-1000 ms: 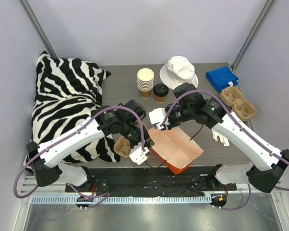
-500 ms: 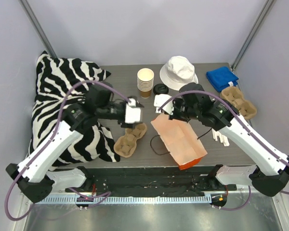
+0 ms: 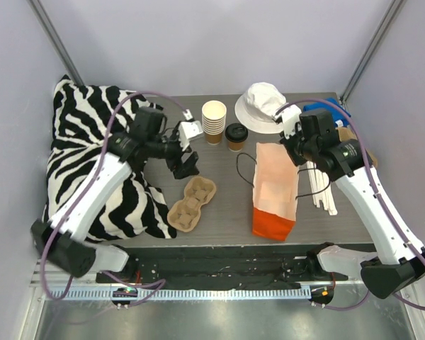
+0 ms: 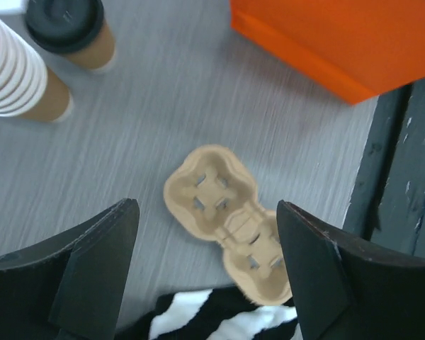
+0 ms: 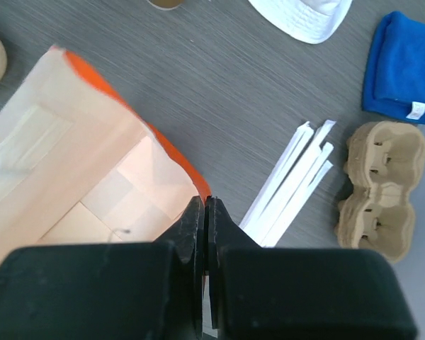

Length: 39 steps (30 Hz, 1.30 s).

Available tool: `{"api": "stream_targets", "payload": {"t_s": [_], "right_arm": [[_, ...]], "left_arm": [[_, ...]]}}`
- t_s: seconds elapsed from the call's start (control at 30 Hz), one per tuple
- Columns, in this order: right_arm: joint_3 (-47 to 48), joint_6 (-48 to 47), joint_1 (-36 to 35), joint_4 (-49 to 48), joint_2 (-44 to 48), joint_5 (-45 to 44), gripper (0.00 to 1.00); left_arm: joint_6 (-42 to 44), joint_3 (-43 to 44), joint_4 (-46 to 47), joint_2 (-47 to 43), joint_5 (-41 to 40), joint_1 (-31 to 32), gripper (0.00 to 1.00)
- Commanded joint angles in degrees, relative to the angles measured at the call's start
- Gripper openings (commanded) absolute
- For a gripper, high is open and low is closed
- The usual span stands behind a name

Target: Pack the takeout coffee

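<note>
Takeout coffee (image 3: 235,136): upright near the far edge of the tabletop (image 3: 227,180), roughly midway along it, black lid on, touched by neither gripper. Just to its left, a taller stack of lidless paper cups (image 3: 214,120), close beside; touching or not, cannot tell. Just to its right, by the far edge, a white bucket hat (image 3: 263,106). Nearer than the coffee and slightly right, an orange paper bag (image 3: 275,188), reaching from near the cup toward the near edge, mouth open, pale inside and folded bottom showing in the right wrist view. Right gripper (image 5: 205,209) clamped on the rim of the bag's mouth, fingers pressed together on the paper edge. Beside the bag toward the right edge, a bundle of white wrapped straws (image 5: 290,177); further right a pulp cup carrier (image 5: 375,180) and, toward the far right corner, a folded blue cloth (image 5: 400,67). Left gripper (image 4: 205,262) hanging over the table left of the coffee, fingers wide apart, nothing between them. Below it, closer to the near edge, a second pulp carrier (image 3: 193,203), one end touching a zebra-striped pillow (image 3: 92,156) along the left edge
</note>
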<state>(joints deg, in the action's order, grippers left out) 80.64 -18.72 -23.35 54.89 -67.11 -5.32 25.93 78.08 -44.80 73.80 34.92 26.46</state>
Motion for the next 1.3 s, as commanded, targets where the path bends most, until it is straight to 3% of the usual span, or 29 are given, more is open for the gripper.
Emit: {"api": "stream_targets", "payload": {"t_s": [0.0,0.13,0.53,0.83,1.27], "right_arm": [[0.3,5.9,0.4,-0.9,1.4,3.7,0.01],[-2.1,5.7,1.3,-0.9,2.5,4.6,0.01],[-2.9,6.0,3.1,0.2,2.3,10.4,0.01],[-2.2,6.1,3.5,0.7,1.2,11.3,0.01],[-1.6,6.3,3.7,1.0,0.1,11.4,0.01]], "left_arm": [[12.7,11.5,-14.9,14.0,1.0,-1.0,0.86],[16.7,15.4,-15.9,22.3,0.3,-1.0,0.86],[33.9,11.2,-12.4,32.6,0.2,-0.8,0.74],[37.1,12.5,-11.6,37.8,-0.5,-0.1,0.68],[36.5,10.9,-8.5,41.5,-2.4,1.6,0.47]]}}
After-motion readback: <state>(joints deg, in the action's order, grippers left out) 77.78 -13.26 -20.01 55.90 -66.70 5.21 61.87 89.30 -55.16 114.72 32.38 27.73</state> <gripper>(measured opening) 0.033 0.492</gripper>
